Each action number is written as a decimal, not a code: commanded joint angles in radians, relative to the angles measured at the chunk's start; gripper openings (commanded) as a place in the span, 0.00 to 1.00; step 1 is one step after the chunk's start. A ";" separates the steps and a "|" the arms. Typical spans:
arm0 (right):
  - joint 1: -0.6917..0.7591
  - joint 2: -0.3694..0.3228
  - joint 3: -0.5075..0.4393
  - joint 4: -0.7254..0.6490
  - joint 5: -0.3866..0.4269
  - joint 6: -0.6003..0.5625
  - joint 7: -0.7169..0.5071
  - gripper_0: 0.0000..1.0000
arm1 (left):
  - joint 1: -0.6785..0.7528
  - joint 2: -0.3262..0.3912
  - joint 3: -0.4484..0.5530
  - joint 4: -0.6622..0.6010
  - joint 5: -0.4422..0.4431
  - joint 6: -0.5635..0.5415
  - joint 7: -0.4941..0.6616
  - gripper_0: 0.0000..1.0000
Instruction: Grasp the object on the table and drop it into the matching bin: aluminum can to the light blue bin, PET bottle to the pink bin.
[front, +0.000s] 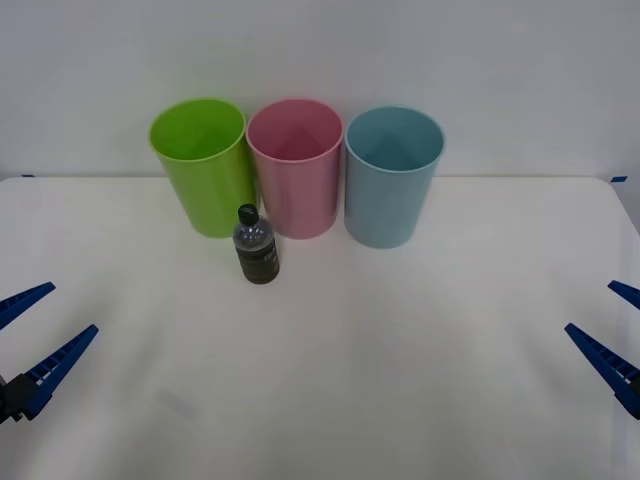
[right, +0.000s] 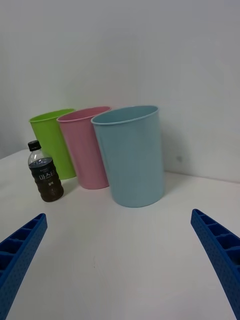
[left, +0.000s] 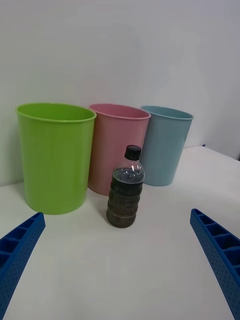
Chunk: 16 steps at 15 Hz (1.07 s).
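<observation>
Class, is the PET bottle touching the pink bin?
Apart. The right wrist view shows bare table between the PET bottle and the pink bin.

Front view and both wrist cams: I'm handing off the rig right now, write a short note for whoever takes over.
Left gripper: open, raised at the table's left edge, holding nothing.
Right gripper: open, raised at the right edge, holding nothing.
Bottle: upright on the white table, black cap on, just in front of the gap between the green bin and the pink bin, closer to the left arm.
Blue bin: rightmost in the row along the back.
Done: nothing yet; the bottle is untouched.
Left: grasp the bottle, lift it over the pink bin's rim, release.
</observation>
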 joint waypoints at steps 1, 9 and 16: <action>0.000 0.000 0.000 0.000 0.000 0.000 0.000 1.00 | 0.000 0.000 0.000 0.000 0.000 0.000 0.000 1.00; 0.000 0.000 0.000 0.000 0.000 0.000 0.000 1.00 | -0.009 -0.023 -0.047 0.000 -0.046 0.030 -0.040 1.00; 0.000 0.000 0.000 0.000 0.000 0.000 0.000 1.00 | -0.004 -0.023 -0.169 0.003 -0.074 0.183 -0.084 1.00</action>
